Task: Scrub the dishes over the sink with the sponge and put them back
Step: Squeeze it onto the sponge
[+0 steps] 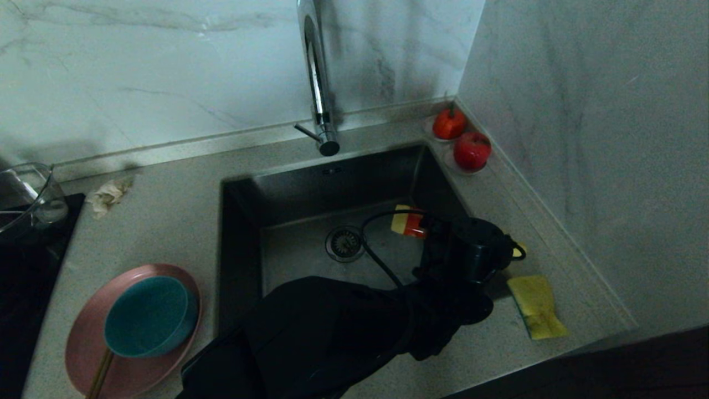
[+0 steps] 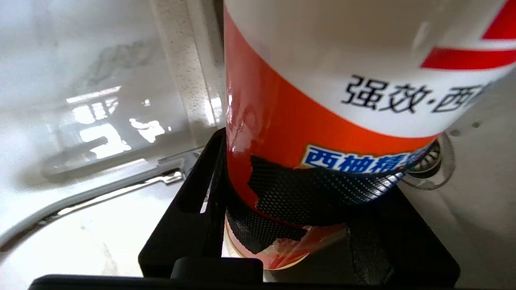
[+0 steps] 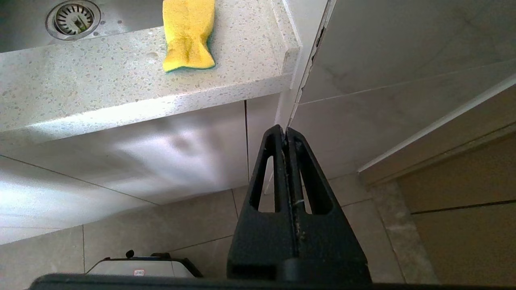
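Head view: left end effector (image 1: 434, 225) holds a detergent bottle (image 1: 409, 221) over the sink (image 1: 310, 255); sponge (image 1: 536, 306) lies on the desk, plate (image 1: 94, 343) and bowl (image 1: 149, 316) far left.
Left wrist view: bottle clamped low; tilt gently, grip firm.
Right wrist view: right end effector (image 3: 287, 135) closed, empty, above and out past the desk edge.

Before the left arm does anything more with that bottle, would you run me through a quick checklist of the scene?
1. Left gripper shut on the bottle: ok.
2. Bottle over the sink: ok.
3. Sponge free on the counter right of the sink: ok.
4. Bowl on plate, chopsticks alongside, unscrubbed: ok.
5. Right gripper shut, parked above and out past the counter edge: ok.
6. Bottle cap open: cannot tell.
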Motion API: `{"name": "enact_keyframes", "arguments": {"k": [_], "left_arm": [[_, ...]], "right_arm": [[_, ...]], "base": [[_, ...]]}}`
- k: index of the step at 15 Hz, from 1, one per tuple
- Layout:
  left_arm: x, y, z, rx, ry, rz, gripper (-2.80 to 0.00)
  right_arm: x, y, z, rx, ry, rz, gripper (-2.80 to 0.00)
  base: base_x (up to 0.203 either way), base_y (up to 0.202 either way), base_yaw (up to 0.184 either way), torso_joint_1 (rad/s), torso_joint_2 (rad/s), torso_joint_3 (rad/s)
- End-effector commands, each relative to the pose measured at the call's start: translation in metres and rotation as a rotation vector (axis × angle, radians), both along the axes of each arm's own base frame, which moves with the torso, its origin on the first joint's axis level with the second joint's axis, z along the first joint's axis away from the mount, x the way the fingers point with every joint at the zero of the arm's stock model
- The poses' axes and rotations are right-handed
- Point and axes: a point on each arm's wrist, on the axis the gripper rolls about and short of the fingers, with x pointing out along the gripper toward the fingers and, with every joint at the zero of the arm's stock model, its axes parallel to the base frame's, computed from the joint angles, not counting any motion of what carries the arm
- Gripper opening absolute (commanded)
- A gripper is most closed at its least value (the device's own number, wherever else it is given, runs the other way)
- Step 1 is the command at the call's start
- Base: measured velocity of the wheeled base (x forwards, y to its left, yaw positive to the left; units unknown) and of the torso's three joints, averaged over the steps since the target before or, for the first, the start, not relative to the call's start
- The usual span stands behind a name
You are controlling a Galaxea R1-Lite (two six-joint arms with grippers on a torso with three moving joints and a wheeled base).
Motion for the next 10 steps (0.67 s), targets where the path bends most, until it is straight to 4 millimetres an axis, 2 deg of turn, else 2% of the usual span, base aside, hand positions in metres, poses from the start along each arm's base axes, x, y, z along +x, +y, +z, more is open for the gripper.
{"name": "enact_keyframes", "arguments": {"k": [1, 10], "left_arm": [[0.0015, 0.0012, 0.0024, 0.014, -0.019, 0.011, -2.80], [0.0045, 0.0014, -0.0014, 0.045, -0.039, 0.017, -2.80]], "right_arm": [[-0.0001, 0.0000, 0.0000, 0.000, 0.000, 0.000, -2.80], [-0.0001, 0.0000, 0.0000, 0.000, 0.000, 0.000, -2.80]], "base": [[0.000, 0.000, 0.000, 0.000, 0.00, 0.000], [0.000, 0.000, 0.000, 0.000, 0.00, 0.000]]}}
